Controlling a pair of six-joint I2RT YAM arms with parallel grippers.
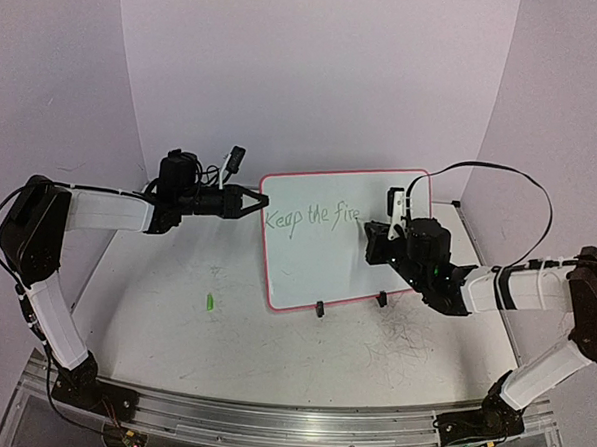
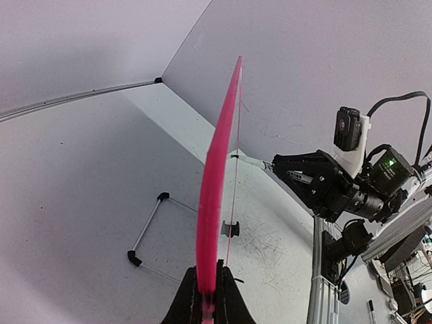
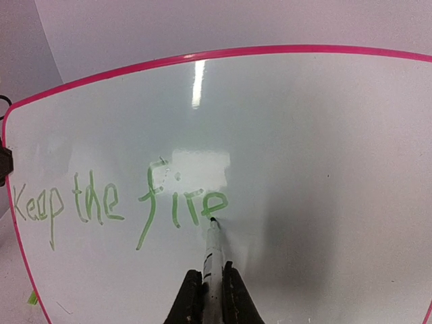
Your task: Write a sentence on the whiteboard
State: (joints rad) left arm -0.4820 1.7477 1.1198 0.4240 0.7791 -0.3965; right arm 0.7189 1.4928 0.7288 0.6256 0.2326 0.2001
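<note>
The whiteboard [image 1: 317, 255] stands tilted on two black clip feet at the table's middle. Green writing on it, the sentence [image 1: 312, 218], reads "Keep the fire"; it also shows in the right wrist view [image 3: 121, 202]. My left gripper [image 1: 255, 202] is shut on the board's left pink rim [image 2: 210, 202], seen edge-on in the left wrist view. My right gripper [image 1: 376, 240] is shut on a white marker [image 3: 213, 270]. The marker's tip touches the board [image 3: 304, 169] at the bottom of the last "e".
A small green cap [image 1: 210, 302] lies on the table left of the board. A thin wire stand with black ends [image 2: 145, 229] lies behind the board. The table top carries old pen scribbles [image 1: 413, 340] near the right arm.
</note>
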